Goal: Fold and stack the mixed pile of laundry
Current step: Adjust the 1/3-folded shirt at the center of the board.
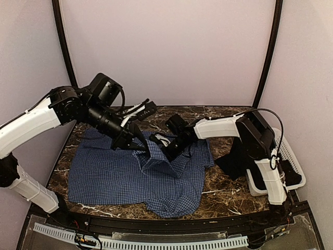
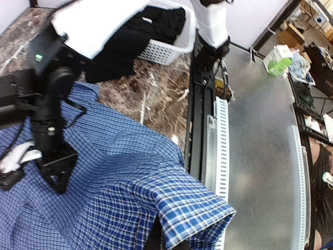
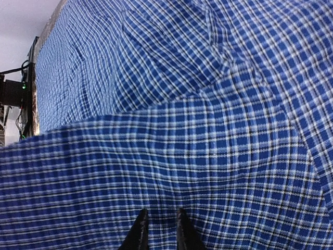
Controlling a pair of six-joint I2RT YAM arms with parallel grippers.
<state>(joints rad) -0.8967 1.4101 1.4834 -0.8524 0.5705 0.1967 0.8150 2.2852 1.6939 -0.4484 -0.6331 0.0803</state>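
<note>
Shirt (image 1: pixel 104 177): lay spread across your table (image 1: pixel 229 195), one fold raised
Left gripper (image 1: pixel 143 145): pinched that raised fold
Right gripper (image 3: pixel 160 232): narrow over the cloth, you couldn't tell its grip
Black garment (image 2: pixel 140 36): spilled from basket (image 2: pixel 171 49)

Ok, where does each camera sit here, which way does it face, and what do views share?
Top external: above and behind the bases, looking down on the marble table; both arms show.
Left wrist: on the left arm, facing across the checked shirt to the right gripper and white basket; own finger at bottom edge.
Right wrist: close over the shirt; own two fingertips at bottom.
Shared: all show the shirt; top and left wrist, the basket.
</note>
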